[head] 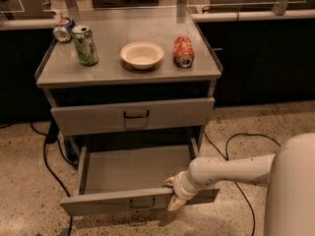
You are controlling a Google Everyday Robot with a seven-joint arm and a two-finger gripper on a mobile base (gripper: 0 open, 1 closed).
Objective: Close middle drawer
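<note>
The middle drawer [103, 204] stood pulled well out from the grey cabinet [206, 75], below the shut upper drawer [93, 118]. It was a wide, shallow grey metal tray with low side walls and a bare floor, and its plain front panel carried a small thin loop handle [142, 203] at its centre. The gripper [173, 193] sat at the top edge of that front panel, just right of the handle, touching it. It was open, not clasping the panel.
</note>
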